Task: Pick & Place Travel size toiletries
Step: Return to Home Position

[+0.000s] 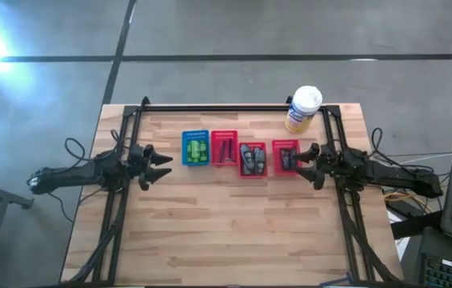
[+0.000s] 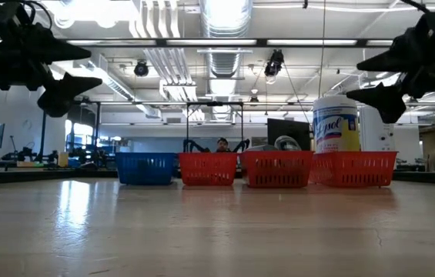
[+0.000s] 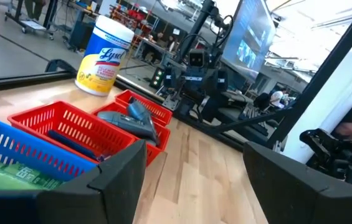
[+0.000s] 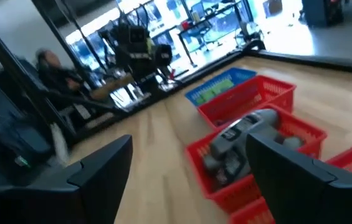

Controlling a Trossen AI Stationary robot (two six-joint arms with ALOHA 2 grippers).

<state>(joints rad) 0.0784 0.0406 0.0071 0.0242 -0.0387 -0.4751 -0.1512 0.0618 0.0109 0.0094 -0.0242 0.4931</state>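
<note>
The toiletries lie in four small mesh baskets set in a row across the table's middle. Green bottles point(image 1: 196, 150) fill the blue basket point(image 1: 196, 136). Grey items point(image 1: 250, 158) lie in the third basket, which is red point(image 1: 252, 174), and show close up in the right wrist view point(image 4: 244, 132). Dark items sit in the other two red baskets point(image 1: 224, 149) point(image 1: 285, 154). My left gripper point(image 1: 162, 166) hangs open, left of the blue basket and above the table point(image 2: 75, 68). My right gripper point(image 1: 304, 160) hangs open at the rightmost red basket's right side, also raised point(image 2: 373, 75).
A large yellow canister with a white lid point(image 1: 303, 109) stands behind the right baskets, near the table's far edge. A black frame point(image 1: 234, 107) runs along the far edge and down both sides. Bare wood point(image 1: 226, 232) spans the near half. A person point(image 4: 51, 68) sits beyond the table.
</note>
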